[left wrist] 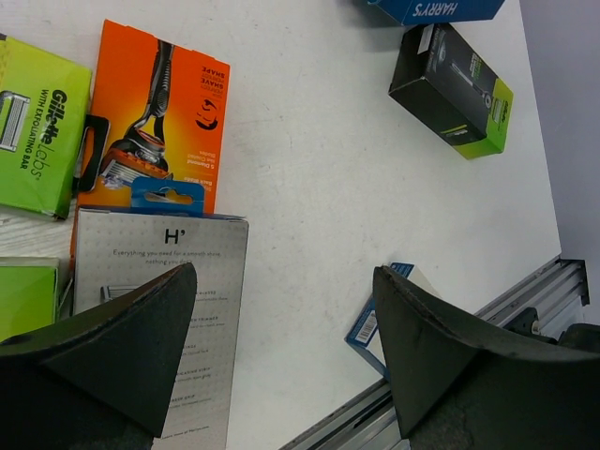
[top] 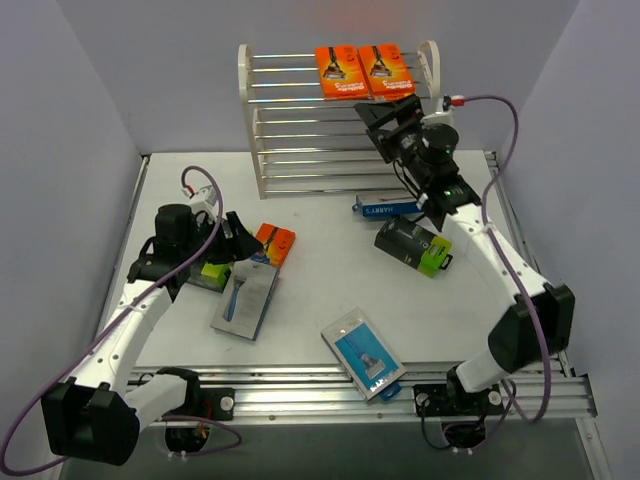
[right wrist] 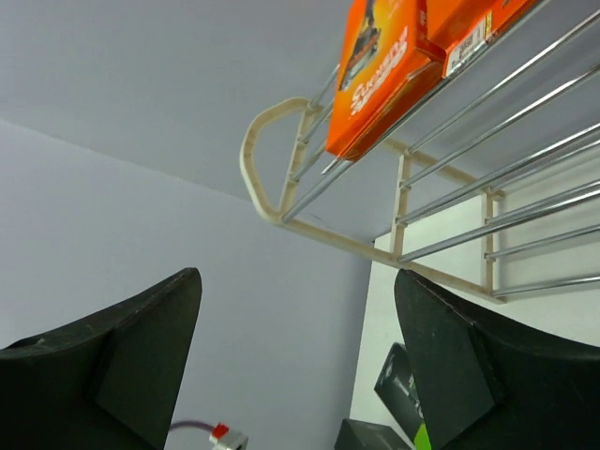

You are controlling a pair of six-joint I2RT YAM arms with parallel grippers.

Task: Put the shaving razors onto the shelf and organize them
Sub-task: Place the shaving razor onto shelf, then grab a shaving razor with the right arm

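Two orange razor cards (top: 360,70) lie side by side on the top tier of the white shelf (top: 300,150). My right gripper (top: 386,125) hangs open and empty by the shelf's right end, just under those cards (right wrist: 375,75). My left gripper (top: 240,242) stands open over the table, with nothing between its fingers. A third orange card (left wrist: 155,122), a grey flat pack (left wrist: 159,309) and a lime-green box (left wrist: 42,136) lie below and beside its left finger. A blue pack (top: 364,352) lies near the front rail.
A blue Harry's pack (top: 388,208) and a black-and-lime box (top: 413,247) lie right of centre, under my right arm. The metal front rail (top: 330,385) runs along the table's near edge. Grey walls close in on three sides.
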